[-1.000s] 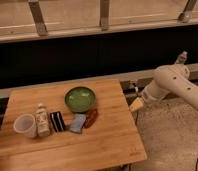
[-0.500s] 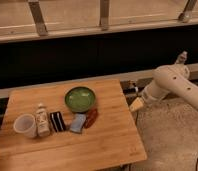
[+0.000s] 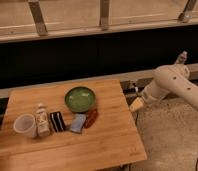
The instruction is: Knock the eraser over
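Observation:
The eraser (image 3: 57, 121), a small black block with white stripes, lies on the wooden table (image 3: 107, 140) at the left, between the small white-labelled bottle (image 3: 41, 120) and the light-blue sponge pad (image 3: 78, 123). My gripper (image 3: 136, 104) hangs off the table's right edge, at the end of the white arm (image 3: 167, 85), far to the right of the eraser.
A green bowl (image 3: 80, 98) sits behind the sponge. A reddish-brown object (image 3: 91, 118) lies to the right of the sponge. A white cup (image 3: 25, 125) stands at the far left. A dark wall with a ledge runs behind the table.

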{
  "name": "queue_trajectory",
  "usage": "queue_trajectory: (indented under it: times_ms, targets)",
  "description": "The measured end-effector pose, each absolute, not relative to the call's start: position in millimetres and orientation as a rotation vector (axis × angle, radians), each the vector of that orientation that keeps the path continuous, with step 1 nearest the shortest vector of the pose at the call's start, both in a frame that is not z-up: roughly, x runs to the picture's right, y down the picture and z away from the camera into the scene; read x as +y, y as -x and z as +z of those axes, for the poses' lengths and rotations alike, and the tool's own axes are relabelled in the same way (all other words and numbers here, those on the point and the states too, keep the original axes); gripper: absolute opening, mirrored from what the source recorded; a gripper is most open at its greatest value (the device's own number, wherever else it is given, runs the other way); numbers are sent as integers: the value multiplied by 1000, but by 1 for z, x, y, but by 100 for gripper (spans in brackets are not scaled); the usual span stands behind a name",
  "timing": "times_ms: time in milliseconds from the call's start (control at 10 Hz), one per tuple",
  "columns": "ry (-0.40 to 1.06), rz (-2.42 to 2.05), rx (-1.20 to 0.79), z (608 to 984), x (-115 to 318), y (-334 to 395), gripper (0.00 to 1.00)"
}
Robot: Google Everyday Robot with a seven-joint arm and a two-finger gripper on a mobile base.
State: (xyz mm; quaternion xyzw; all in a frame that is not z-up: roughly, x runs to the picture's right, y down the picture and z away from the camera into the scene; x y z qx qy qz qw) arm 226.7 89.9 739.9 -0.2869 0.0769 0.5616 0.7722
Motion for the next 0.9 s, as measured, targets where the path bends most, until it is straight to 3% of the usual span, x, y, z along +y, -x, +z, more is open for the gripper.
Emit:
queue_trajectory:
  times_ms: [300, 600, 900]
  targets:
    - [622, 1217, 167, 740, 90, -227, 48]
    - [622, 1217, 167, 740, 90, -227, 40]
    - [622, 1217, 167, 740, 90, -227, 11]
